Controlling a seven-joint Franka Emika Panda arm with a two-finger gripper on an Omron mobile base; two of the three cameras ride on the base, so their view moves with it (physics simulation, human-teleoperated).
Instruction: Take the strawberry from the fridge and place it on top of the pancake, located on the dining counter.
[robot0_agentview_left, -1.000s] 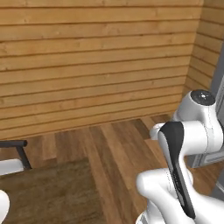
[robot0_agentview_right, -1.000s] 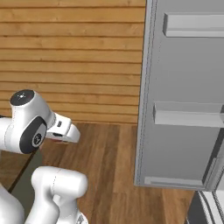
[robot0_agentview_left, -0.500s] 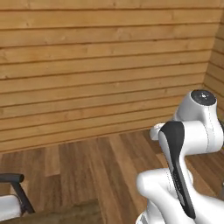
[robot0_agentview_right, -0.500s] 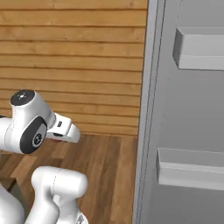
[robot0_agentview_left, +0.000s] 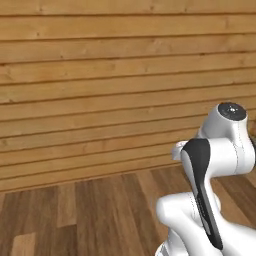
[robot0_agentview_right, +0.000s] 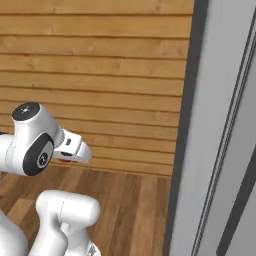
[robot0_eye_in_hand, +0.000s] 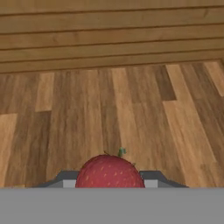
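In the hand view the strawberry (robot0_eye_in_hand: 109, 173), bright red with a small green stem, sits between the two dark fingertips (robot0_eye_in_hand: 64, 180) at the bottom. My gripper (robot0_eye_in_hand: 109, 182) is shut on it, above the wooden floor. From the right base view the white hand (robot0_agentview_right: 73, 148) points right, held low in front of the plank wall. The light-grey fridge (robot0_agentview_right: 220, 130) fills the right side of that view, close by. The pancake and the dining counter are out of view.
A horizontal wooden plank wall (robot0_agentview_left: 110, 90) stands ahead, with brown wood flooring (robot0_agentview_left: 90, 215) below it. The folded white arm (robot0_agentview_left: 210, 195) takes up the lower right of the left base view.
The whole picture has shifted, so the base has moved: the fridge has grown larger and slid right, and a dark stool has left the left base view. The grip on the strawberry is unchanged.
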